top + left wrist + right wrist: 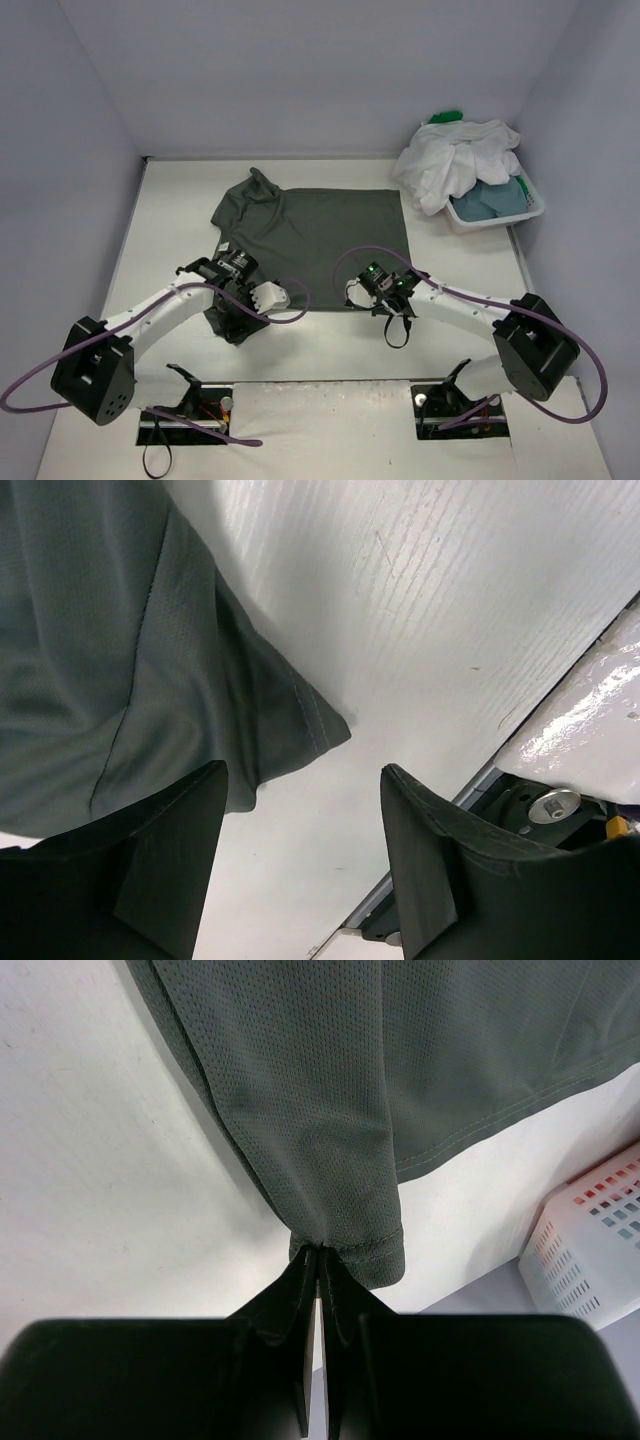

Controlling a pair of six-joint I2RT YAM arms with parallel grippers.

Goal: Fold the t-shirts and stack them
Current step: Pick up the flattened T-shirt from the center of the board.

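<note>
Table: grey tee hem in R claw.

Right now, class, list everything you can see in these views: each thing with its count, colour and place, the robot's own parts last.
grey shirt: one, dark grey, spread mid-table
white shirt: one, white, heaped on the basket
green shirt: one, bright green, peeping out behind the white shirt
blue shirt: one, dusty blue, in the basket
basket: one, white, table's far right corner
table: one, white, under it all
left hand: one, black, open, at the grey shirt's near left corner
right hand: one, black, shut on the grey shirt's near hem
</note>
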